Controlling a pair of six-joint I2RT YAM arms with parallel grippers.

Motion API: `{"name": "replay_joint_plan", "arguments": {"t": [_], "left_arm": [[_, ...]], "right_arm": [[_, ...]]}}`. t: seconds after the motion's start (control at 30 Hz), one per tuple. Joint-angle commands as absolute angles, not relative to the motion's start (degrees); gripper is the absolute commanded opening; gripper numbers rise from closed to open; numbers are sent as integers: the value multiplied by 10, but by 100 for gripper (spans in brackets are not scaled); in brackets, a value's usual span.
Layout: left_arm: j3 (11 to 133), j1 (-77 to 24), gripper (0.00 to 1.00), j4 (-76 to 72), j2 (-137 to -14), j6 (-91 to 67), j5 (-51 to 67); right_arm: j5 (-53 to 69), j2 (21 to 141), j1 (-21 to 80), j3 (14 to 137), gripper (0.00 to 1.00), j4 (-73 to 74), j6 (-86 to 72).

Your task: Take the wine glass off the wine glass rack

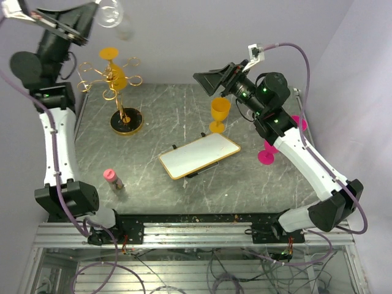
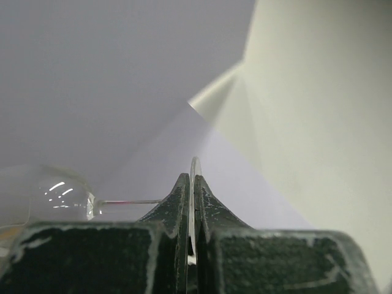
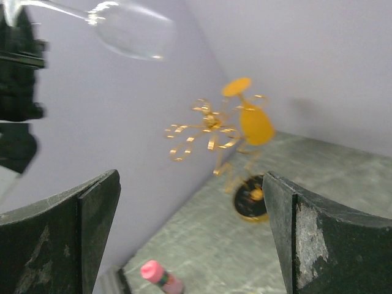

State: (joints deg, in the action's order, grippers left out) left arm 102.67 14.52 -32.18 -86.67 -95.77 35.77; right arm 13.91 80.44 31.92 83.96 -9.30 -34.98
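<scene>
My left gripper [image 1: 86,15] is shut on the foot of a clear wine glass [image 1: 109,13] and holds it high at the far left, above and clear of the gold wine glass rack [image 1: 116,92]. In the left wrist view the thin foot [image 2: 195,165] is pinched edge-on in my gripper [image 2: 191,184], with the bowl [image 2: 58,196] to the left. An orange glass [image 1: 115,73] hangs upside down on the rack. My right gripper [image 1: 205,79] is open and empty in mid-air, right of the rack. Its wrist view shows the clear glass [image 3: 131,37], the rack [image 3: 211,128] and my open gripper [image 3: 190,233].
A yellow goblet [image 1: 220,113] stands on the grey table below my right gripper. A white board with a gold rim [image 1: 199,155] lies at the centre. A pink glass [image 1: 267,153] stands by the right arm. A pink-capped bottle [image 1: 113,179] stands front left.
</scene>
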Motion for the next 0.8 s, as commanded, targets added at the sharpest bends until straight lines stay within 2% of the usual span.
{"name": "replay_joint_plan", "arguments": {"t": [0.0,0.33,0.47,0.63,0.7,0.77], "left_arm": [[968,59,7,-425,-840,-1025,365],[850,-118,7,-560,-810,-1100,313],[837,-147,7,-561,-806,-1094,305],[828,-176,7,-587,-814,-1105,297],[829,-182,7,-577,-814,-1097,295],[827,-189,7,-587,-819,-1100,293]], "right_arm": [[250,821,317,813,100,-258,-443],[272,825,269,714,97,-493,-661],[286,827,250,691,94,-566,-718],[293,816,248,677,93,-582,-729],[302,813,246,669,88,-621,-745],[312,816,246,662,78,-693,-782]]}}
